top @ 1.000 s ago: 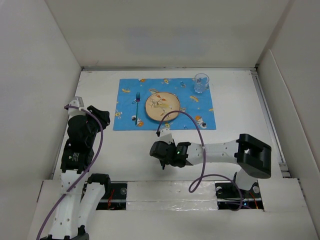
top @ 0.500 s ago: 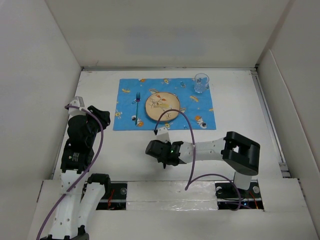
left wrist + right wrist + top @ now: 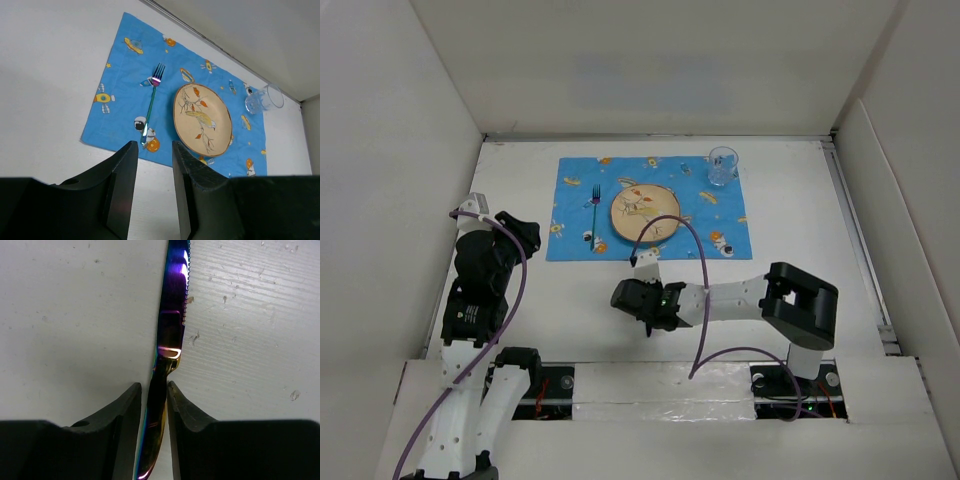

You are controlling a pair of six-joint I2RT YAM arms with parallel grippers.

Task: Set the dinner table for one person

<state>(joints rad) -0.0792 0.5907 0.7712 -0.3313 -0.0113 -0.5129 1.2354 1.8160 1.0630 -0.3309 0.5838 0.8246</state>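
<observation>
**Operator:** Fingers first: what are mine doing?

**Spotter:** The fingers [image 3: 125,430] of your right gripper [image 3: 154,386] straddle the handle of the iridescent knife [image 3: 170,325], one on each side and very close; whether they pinch it yet I cannot tell (a dark sliver shows on one side). Your left gripper [image 3: 152,145] hangs with its fingers parted and nothing between them.

**Operator:** How does the knife lie?

**Spotter:** Flat on the dinner table [image 3: 800,200], on the near side of the blue cartoon placemat [image 3: 575,235]; its long axis runs straight out ahead of your right fingers, blade away from the wrist, serrated edge to the right in that wrist view; you are across its narrow width. Your right arm is on it; your left is well apart, by the left panel.

**Operator:** Where should it go?

**Spotter:** My guess: the bare mat right of the bird-painted plate [image 3: 645,210], opposite the fork [image 3: 594,215], nearer than the glass [image 3: 723,166]; that lies beyond your gripper and to its right.

**Operator:** Any writing?

**Spotter:** None readable; pictures only.
</observation>
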